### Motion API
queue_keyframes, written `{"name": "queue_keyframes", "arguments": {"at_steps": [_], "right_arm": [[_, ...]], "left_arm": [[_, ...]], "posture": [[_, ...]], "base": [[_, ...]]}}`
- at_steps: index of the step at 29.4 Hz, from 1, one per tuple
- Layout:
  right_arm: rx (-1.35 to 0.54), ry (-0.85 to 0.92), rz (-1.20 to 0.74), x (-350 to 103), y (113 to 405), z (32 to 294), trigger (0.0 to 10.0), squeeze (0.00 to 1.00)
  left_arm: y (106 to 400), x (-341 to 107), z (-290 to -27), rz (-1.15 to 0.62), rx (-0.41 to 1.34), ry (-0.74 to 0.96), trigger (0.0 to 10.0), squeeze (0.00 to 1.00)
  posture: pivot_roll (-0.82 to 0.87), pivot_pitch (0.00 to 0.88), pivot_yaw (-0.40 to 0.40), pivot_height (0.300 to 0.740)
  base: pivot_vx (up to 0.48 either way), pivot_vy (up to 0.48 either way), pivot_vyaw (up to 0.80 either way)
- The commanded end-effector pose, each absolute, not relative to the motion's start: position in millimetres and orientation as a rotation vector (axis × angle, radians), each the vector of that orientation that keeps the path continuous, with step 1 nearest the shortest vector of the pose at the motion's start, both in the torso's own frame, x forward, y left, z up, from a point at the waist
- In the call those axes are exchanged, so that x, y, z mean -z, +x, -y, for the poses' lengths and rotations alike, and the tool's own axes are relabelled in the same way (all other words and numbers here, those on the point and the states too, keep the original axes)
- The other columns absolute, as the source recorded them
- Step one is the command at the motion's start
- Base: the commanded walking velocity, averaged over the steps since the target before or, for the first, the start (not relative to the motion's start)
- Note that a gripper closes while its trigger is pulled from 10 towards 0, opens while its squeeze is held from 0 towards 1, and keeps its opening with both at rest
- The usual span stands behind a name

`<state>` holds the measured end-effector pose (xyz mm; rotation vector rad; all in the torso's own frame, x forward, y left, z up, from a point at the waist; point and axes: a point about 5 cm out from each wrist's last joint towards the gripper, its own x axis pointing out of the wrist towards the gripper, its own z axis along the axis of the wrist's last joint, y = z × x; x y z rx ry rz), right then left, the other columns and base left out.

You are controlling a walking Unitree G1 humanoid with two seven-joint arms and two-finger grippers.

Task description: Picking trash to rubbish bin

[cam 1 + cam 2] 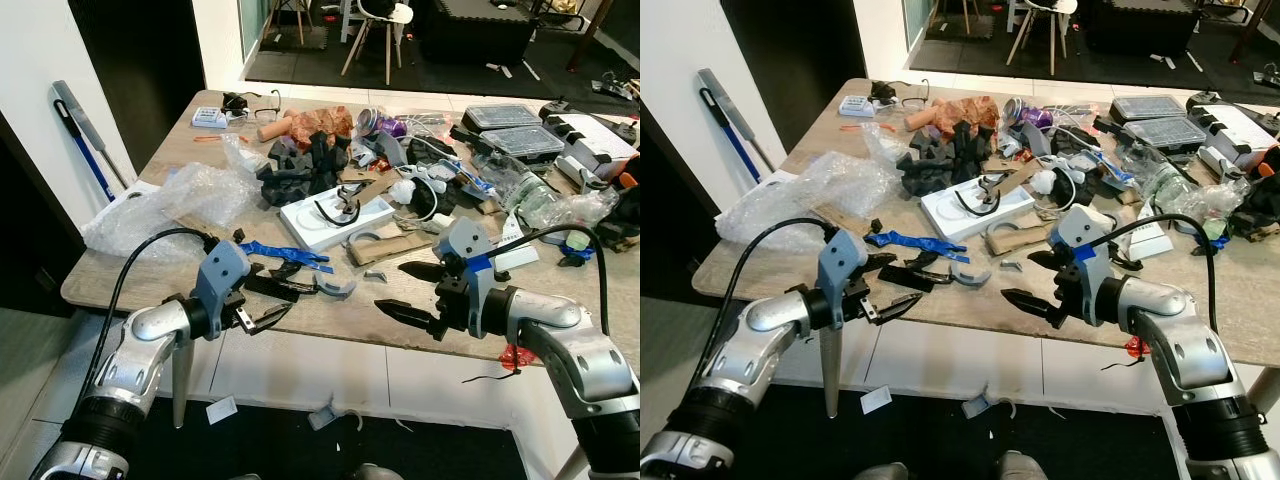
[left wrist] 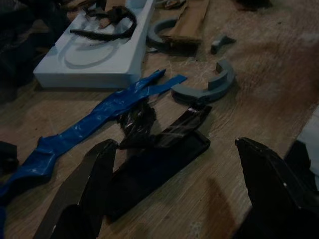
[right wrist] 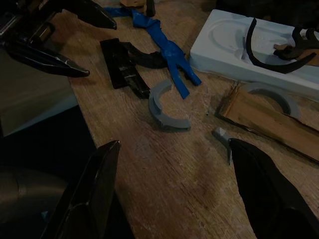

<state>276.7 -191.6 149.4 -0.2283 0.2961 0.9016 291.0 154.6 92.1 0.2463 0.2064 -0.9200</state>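
Cluttered wooden table (image 1: 330, 315) before me: my left gripper (image 1: 262, 297) and right gripper (image 1: 415, 290) both hover spread apart at its front edge, flanking black plastic scrap (image 1: 270, 287), blue tape (image 1: 285, 254), grey curved piece (image 1: 338, 289).

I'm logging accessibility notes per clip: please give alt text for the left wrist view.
The left gripper has its two black fingers spread open just above a flat black plastic piece on the wooden table. Beyond lie a crumpled blue tape strip, a grey curved piece and a white moulded tray.
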Motion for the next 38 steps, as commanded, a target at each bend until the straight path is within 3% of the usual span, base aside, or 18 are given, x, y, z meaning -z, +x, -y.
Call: {"name": "queue_keyframes", "arguments": {"at_steps": [1,15,38], "right_arm": [[-0.909,-0.238,-0.310,-146.7,275.1,191.7,10.0,0.00],[-0.907,-0.237,-0.309,-146.0,274.6,190.6,10.0,0.00],[-0.905,-0.238,-0.305,-146.8,274.6,189.6,10.0,0.00]], "left_arm": [[294.1,-96.3,-155.9,-0.220,0.904,0.284,10.0,0.00],[294.9,-94.8,-151.3,-0.297,0.861,0.316,10.0,0.00],[293.8,-88.8,-148.3,-0.354,0.858,0.219,10.0,0.00]], "posture": [[-0.03,0.000,0.015,0.740],[-0.03,0.000,0.019,0.740],[-0.03,0.000,0.022,0.740]], "base": [[0.000,0.000,0.00],[0.000,0.000,0.00],[0.000,0.000,0.00]]}}
